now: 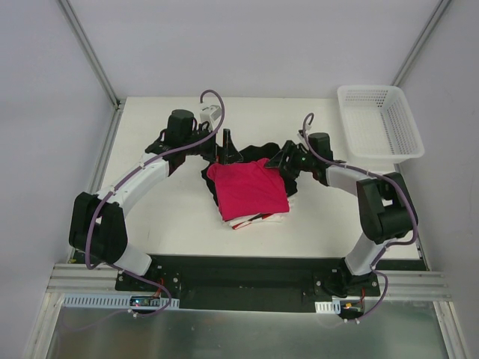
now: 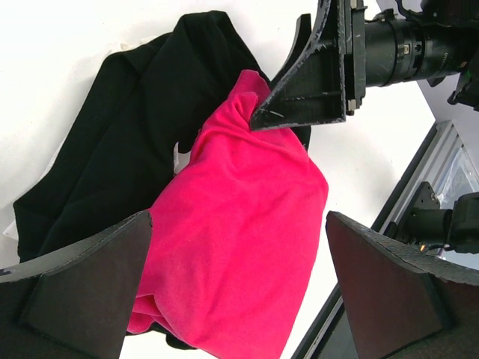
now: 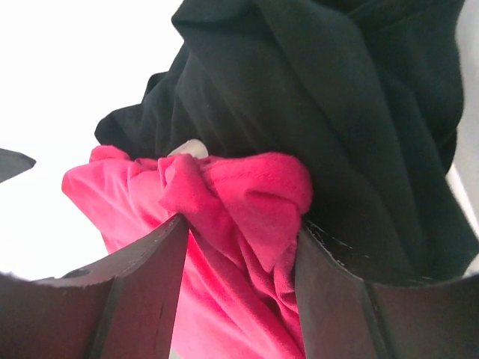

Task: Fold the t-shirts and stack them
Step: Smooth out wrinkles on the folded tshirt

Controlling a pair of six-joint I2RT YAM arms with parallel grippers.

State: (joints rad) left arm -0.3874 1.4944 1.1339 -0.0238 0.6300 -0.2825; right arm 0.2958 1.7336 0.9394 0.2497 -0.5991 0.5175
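Observation:
A crimson-pink t-shirt (image 1: 247, 191) lies folded on top of a small stack whose white and red edges (image 1: 254, 221) show at the near side. A black t-shirt (image 1: 251, 149) lies crumpled just behind it. My left gripper (image 1: 227, 155) hovers wide open over the pink shirt's far left corner, and the pink cloth (image 2: 239, 224) shows below its gap (image 2: 238, 224). My right gripper (image 1: 275, 163) stands at the far right corner. Its fingers are apart, with a loose bunch of pink cloth (image 3: 247, 194) between them (image 3: 239, 224). The black shirt (image 3: 322, 97) fills the background.
A white lattice basket (image 1: 374, 90) stands at the back right, overhanging the table edge. Slanted frame posts rise at both back corners. The right arm's finger (image 2: 299, 90) reaches into the left wrist view, close to the pink shirt's raised corner.

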